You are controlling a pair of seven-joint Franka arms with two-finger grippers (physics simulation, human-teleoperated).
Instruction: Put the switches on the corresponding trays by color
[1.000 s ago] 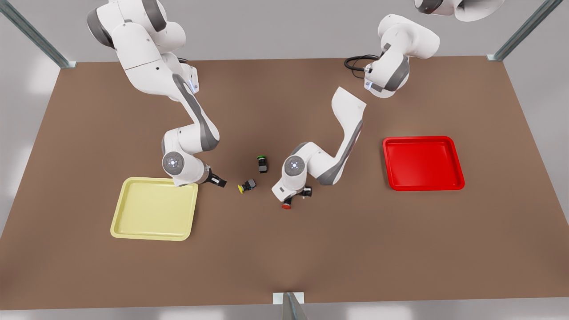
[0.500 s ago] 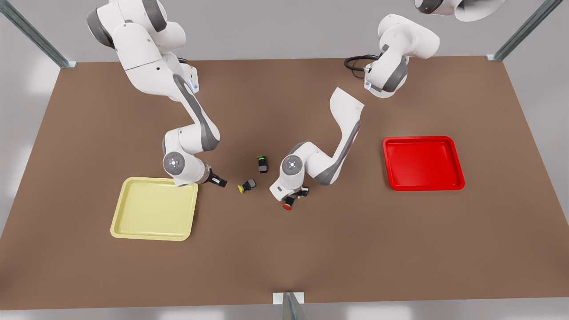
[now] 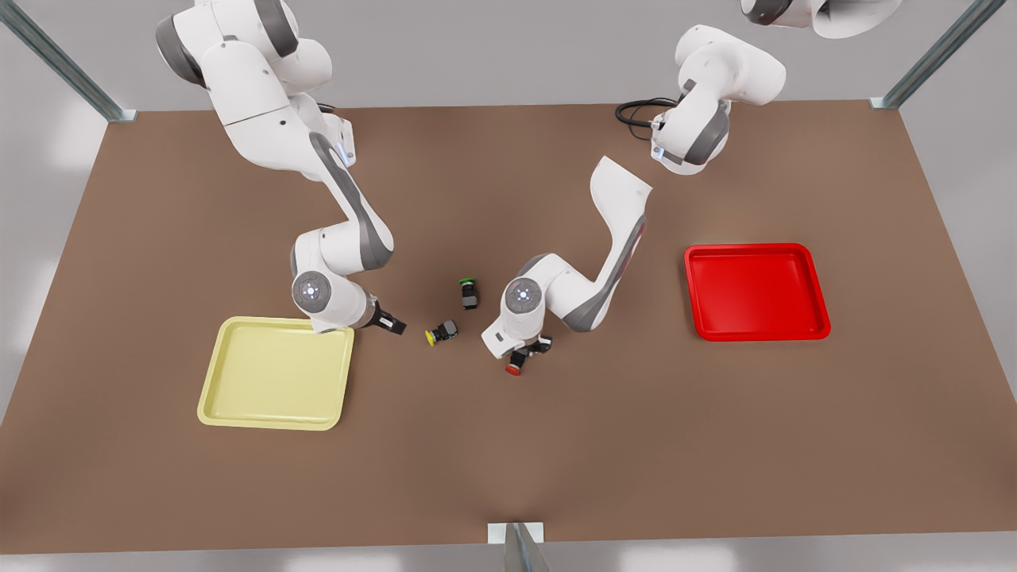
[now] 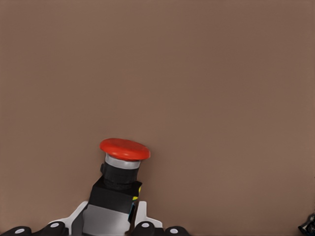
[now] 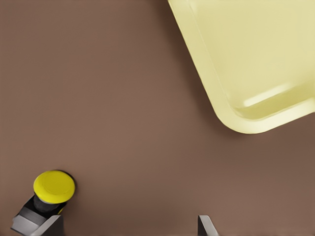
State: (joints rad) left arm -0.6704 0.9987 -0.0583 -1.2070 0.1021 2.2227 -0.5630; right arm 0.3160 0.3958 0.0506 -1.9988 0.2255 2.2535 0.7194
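Left gripper (image 3: 526, 354) clamped red switch (image 4: 119, 182), lift to red tray (image 3: 756, 291) next; right gripper (image 3: 389, 323) open beside yellow switch (image 5: 48, 196).

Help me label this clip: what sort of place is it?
Probably a simulated robot test cell: a bare brown table framed by metal posts, bearing a yellow tray, a red tray and small push-button switches.

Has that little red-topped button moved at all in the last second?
Barely. The red switch, between the left gripper fingers, has kept its distance from the green-capped switch in the front view.
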